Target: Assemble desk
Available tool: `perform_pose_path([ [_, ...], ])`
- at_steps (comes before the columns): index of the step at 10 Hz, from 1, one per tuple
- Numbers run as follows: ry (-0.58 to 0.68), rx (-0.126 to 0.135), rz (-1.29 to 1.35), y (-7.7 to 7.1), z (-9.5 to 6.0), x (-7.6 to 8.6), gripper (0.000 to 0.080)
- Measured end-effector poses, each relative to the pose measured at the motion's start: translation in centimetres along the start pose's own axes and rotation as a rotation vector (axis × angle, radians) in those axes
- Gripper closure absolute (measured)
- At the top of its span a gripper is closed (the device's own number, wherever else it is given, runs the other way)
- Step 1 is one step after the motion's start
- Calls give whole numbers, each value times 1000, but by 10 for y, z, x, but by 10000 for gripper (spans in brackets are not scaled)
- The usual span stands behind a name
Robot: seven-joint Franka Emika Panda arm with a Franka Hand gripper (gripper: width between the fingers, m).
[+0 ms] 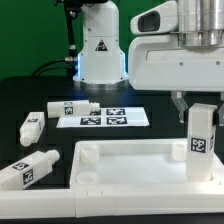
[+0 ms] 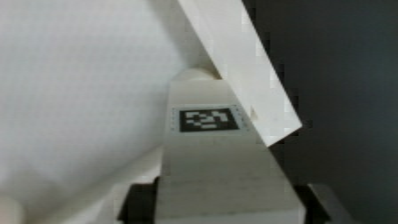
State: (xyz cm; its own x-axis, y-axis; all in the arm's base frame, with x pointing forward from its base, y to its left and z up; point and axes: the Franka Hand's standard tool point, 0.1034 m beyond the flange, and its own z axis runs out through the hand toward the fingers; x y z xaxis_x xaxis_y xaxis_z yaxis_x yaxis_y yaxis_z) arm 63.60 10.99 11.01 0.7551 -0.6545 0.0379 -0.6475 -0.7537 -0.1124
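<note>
The white desk top point(image 1: 130, 170) lies flat at the front of the table, rim up, with round corner holes. My gripper point(image 1: 197, 103) is shut on a white tagged leg point(image 1: 201, 143) and holds it upright at the top's near corner on the exterior view's right. In the wrist view the leg point(image 2: 217, 150) fills the space between my dark fingers point(image 2: 141, 200), its tag facing the camera, with the top's rim point(image 2: 240, 60) beyond it. Three more tagged legs lie on the exterior view's left: one point(image 1: 73, 108) near the back, one point(image 1: 30, 126) beside it, one point(image 1: 27, 168) in front.
The marker board point(image 1: 103, 119) lies behind the desk top. The robot's white base point(image 1: 100, 45) stands at the back. The table surface is black.
</note>
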Motion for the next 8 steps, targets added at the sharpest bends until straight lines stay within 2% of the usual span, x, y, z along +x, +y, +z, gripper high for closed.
perform_pose_path([
  [1,-23,-12,215,-1,-1,-2,513],
  [4,-63,11,808,-7,-1,-2,512],
  [6,-67,8,873,-7,0,-3,512],
  [7,-68,9,861,-7,0,-4,433],
  [8,-67,9,839,-7,0,-4,252],
])
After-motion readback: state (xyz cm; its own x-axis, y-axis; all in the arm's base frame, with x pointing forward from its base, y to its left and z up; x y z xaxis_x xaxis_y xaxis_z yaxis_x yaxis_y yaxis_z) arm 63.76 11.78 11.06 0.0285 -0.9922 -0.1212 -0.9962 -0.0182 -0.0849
